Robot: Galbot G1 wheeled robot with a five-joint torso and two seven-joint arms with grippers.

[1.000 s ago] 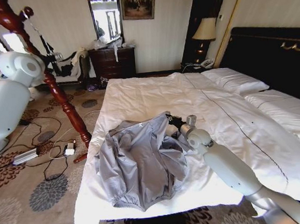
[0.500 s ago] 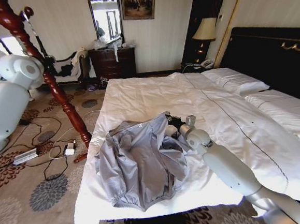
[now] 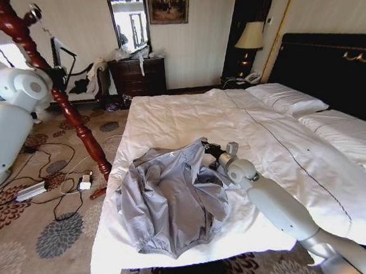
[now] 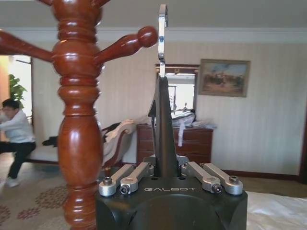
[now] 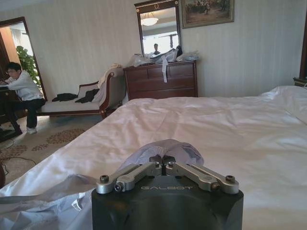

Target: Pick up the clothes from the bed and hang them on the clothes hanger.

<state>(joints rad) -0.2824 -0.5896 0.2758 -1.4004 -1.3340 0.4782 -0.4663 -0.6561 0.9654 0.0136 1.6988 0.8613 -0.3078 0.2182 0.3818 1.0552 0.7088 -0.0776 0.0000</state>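
Note:
The light grey-blue clothes [image 3: 172,198] lie crumpled on the near part of the bed [image 3: 187,114]. My right gripper [image 3: 206,149] is at the jacket's far right edge. In the right wrist view it [image 5: 163,159] is shut on a pinched fold of the grey fabric [image 5: 165,146]. My left gripper [image 3: 56,72] is raised at the far left beside the coat stand. It [image 4: 165,167] is shut on the black clothes hanger [image 4: 163,129], seen edge-on. The hanger's metal hook [image 4: 163,28] stands next to a peg of the stand.
The red-brown wooden coat stand [image 3: 73,114] rises by the bed's left side, close to my left arm. Cables and a power strip [image 3: 32,190] lie on the patterned carpet. A dark dresser [image 3: 137,77] and a chaise stand at the far wall. Pillows [image 3: 288,100] lie by the black headboard.
My left arm has shifted slightly, and the hanger with it, up by the coat stand's pegs. My right gripper has edged a little to the left at the jacket's edge.

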